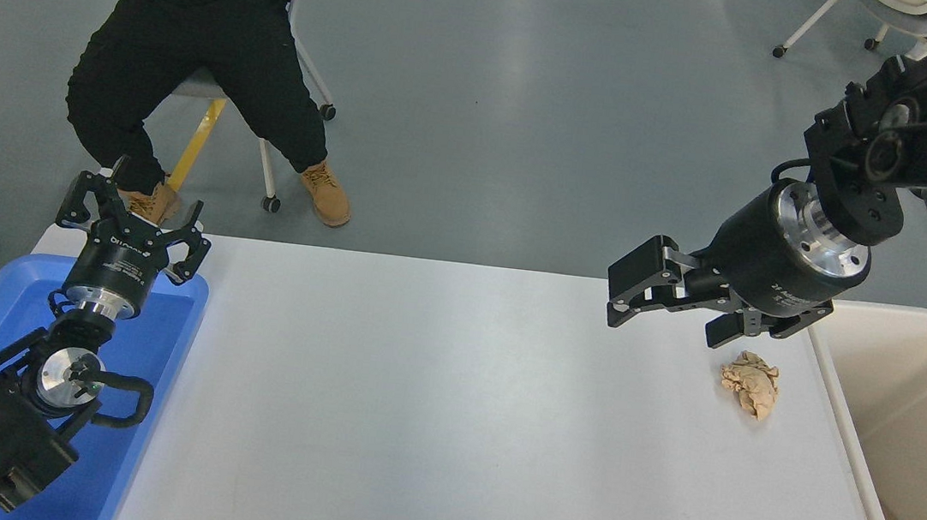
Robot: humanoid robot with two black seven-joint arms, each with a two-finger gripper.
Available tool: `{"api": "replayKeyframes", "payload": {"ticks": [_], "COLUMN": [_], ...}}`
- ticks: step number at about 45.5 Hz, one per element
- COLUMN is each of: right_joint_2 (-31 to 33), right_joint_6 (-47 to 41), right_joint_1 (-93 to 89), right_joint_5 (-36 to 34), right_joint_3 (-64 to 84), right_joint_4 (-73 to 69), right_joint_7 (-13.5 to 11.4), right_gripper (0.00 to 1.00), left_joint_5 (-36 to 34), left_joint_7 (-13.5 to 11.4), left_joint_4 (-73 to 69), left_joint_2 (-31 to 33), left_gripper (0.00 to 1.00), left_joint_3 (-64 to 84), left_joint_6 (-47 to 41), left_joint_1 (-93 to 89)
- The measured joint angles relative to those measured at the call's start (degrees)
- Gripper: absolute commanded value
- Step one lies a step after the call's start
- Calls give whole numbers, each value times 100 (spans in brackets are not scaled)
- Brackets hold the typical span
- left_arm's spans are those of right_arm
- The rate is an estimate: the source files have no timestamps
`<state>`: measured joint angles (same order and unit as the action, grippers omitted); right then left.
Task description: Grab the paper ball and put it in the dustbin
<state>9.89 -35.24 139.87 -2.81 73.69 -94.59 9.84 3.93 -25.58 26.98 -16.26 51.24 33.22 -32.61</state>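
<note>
Tan crumpled paper, the paper ball [750, 383], lies loose on the white bench [447, 413], near the bench's right side and just beside the cream dustbin [845, 403]. The right gripper [666, 303] hangs above the bench just up and left of the ball, its jaws spread wide and holding nothing. The left gripper [134, 218] is parked over the blue tray [161, 349], jaws open and empty.

As I judge it, the main risk lies in the approach: the jaws point nearly straight down, just left of the ball, so a descent without re-aiming could miss it or nudge the light wad along the bench. A lumpy wad may also slip from a shallow pinch. The thick rim of the dustbin stands close, so a low carry could clip it and knock the ball free.
</note>
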Motion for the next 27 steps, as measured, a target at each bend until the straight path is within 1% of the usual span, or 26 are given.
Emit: {"api": "replayKeyframes", "payload": {"ticks": [27], "right_joint_2": [-83], "right_joint_6": [3], "right_joint_1": [-75], "right_joint_5": [-22], "right_joint_3": [-60], "right_joint_4": [48], "right_joint_7": [0], "right_gripper": [100], "left_joint_5": [-5], "left_joint_7": [0], "left_joint_4": [0], "left_joint_2": [1], "left_gripper": [99], "left_joint_3": [0], "left_joint_6": [0], "left_joint_1": [0]}}
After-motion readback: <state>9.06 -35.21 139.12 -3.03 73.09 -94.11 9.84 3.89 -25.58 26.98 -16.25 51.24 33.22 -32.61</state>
